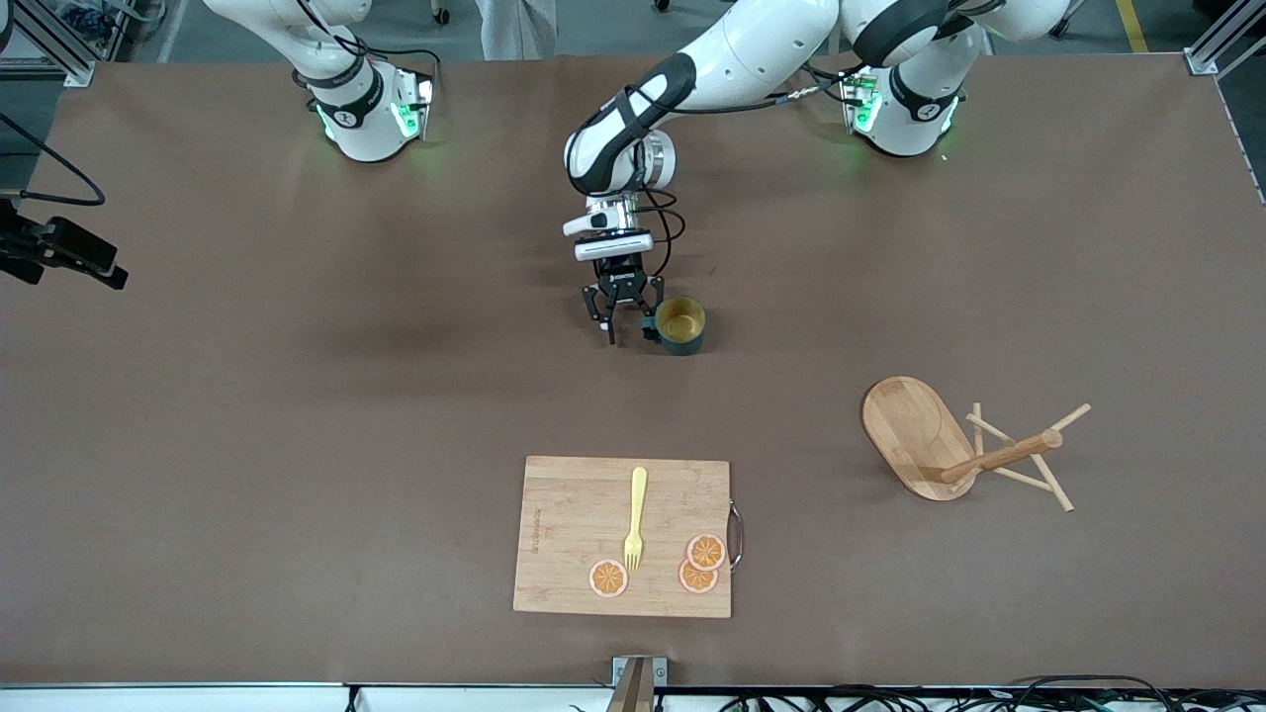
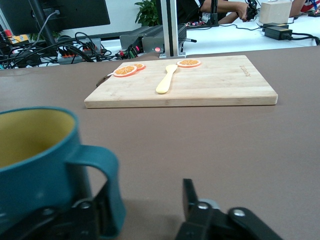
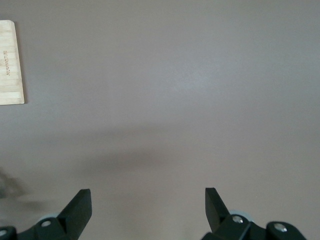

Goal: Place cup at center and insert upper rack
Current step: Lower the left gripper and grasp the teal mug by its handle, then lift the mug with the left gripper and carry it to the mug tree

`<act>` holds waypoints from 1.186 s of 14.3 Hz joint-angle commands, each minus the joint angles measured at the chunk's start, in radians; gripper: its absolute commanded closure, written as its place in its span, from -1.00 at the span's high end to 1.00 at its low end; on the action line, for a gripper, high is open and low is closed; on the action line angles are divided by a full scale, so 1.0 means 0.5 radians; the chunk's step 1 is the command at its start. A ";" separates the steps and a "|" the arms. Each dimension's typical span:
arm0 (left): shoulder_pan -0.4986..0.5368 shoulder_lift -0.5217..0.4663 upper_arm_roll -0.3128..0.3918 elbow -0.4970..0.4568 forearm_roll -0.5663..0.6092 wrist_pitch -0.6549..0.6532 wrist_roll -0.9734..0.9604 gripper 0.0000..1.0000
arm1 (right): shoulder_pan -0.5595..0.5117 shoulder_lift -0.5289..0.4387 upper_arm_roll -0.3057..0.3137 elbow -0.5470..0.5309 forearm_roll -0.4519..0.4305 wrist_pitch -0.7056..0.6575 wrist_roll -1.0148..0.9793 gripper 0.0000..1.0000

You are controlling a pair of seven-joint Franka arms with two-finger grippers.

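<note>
left tool (image 1: 623, 318) open beside cup (image 1: 680, 324) | right tool (image 3: 145, 210) open, waiting

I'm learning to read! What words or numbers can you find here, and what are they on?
Cutting board: small printed brand along one edge, too small and blurred to read.
Left gripper: small white marking on its black body, too small to read.
Cup: no lettering visible from these angles.
Upper rack, fork, orange slices: no text.
</note>
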State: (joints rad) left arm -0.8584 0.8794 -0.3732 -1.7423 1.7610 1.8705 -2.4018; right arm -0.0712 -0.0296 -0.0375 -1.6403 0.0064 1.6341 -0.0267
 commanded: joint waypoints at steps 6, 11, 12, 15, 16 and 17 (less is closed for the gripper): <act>-0.017 -0.010 0.004 0.030 0.012 -0.004 -0.182 -0.95 | -0.002 -0.042 0.001 -0.024 -0.025 -0.013 -0.020 1.00; 0.005 -0.065 -0.054 0.177 -0.272 0.008 -0.121 -0.99 | -0.002 -0.042 -0.002 -0.024 -0.025 -0.007 -0.020 1.00; 0.014 -0.093 -0.079 0.226 -0.367 0.008 -0.039 -0.99 | -0.002 -0.042 -0.002 -0.024 -0.025 -0.007 -0.020 1.00; 0.045 -0.218 -0.094 0.443 -0.848 0.057 0.332 -0.99 | -0.002 -0.042 0.001 -0.024 -0.025 -0.004 -0.020 1.00; 0.063 -0.270 -0.094 0.493 -0.986 0.063 0.434 -0.99 | -0.002 -0.042 0.001 -0.024 -0.025 -0.001 -0.017 1.00; 0.100 -0.329 -0.097 0.524 -1.106 0.075 0.511 -0.99 | -0.002 -0.042 0.001 -0.024 -0.025 0.002 -0.017 1.00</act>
State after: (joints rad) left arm -0.8441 0.7738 -0.4130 -1.5095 1.3133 1.8883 -2.2342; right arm -0.0712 -0.0296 -0.0382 -1.6403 0.0060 1.6338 -0.0272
